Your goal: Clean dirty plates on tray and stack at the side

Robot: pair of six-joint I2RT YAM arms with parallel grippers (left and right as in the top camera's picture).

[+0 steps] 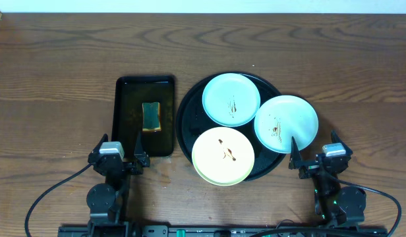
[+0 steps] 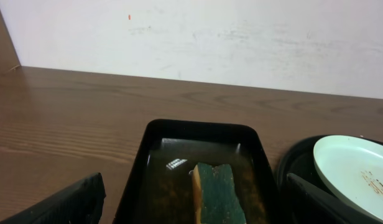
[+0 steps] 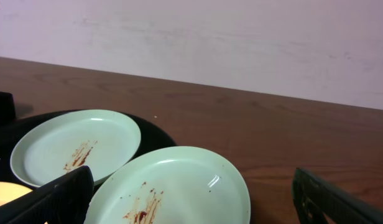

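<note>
- Table (image 1: 58, 52): brown wood, carrying both trays, with both arms at the near edge.
- Round black tray (image 1: 184, 125): on the table just right of centre, holding all three plates, ahead and to the left of the right end effector (image 1: 314, 140).
- Rectangular black tray (image 1: 127, 99): just left of the round one, filled with brownish liquid, directly ahead of the left end effector (image 1: 120, 139).
- Right mint plate (image 1: 286, 123): brown streaks at the centre, hanging over the round tray's right rim, directly ahead of the right end effector; left finger close to its near edge, contact not possible to tell.
- Far mint plate (image 1: 231, 99): also streaked, at the back of the tray, well apart from both end effectors.
- Yellow plate (image 1: 223, 156): streaked, over the tray's near rim, between the two end effectors.
- Both end effectors: spread wide, holding nothing.
- Sponge (image 1: 151, 116): green, lying in the rectangular tray, ahead of the left end effector.
</note>
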